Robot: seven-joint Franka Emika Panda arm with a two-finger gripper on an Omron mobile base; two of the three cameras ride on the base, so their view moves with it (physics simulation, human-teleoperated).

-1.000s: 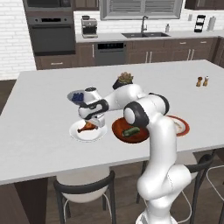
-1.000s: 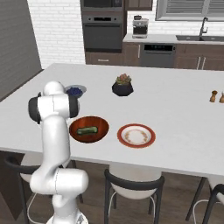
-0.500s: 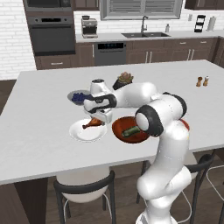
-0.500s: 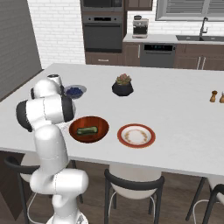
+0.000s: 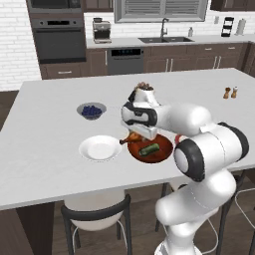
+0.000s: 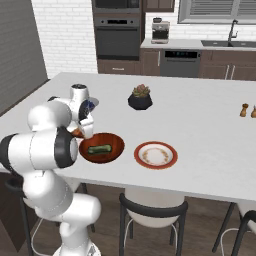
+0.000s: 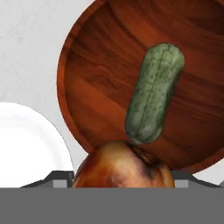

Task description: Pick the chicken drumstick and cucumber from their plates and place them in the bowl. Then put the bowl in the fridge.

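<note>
The wide reddish-brown wooden bowl [image 5: 151, 148] sits on the pale surface [image 5: 45, 159] with the short dark green cucumber [image 7: 154, 93] lying inside it, slightly off centre. Just left of it, the plain white round plate [image 5: 100, 148] is bare. The red-rimmed white plate [image 6: 156, 154] beside the bowl also holds no food. A small grey bowl of blueberries [image 5: 91, 110] stands farther back. The golden-brown chicken drumstick [image 7: 122, 166] hangs over the bowl's far left rim, clamped between the fingers [image 5: 133, 138]. The fingers themselves show on either side of the meat, and the drumstick's lower part is cut off in the hand view.
</note>
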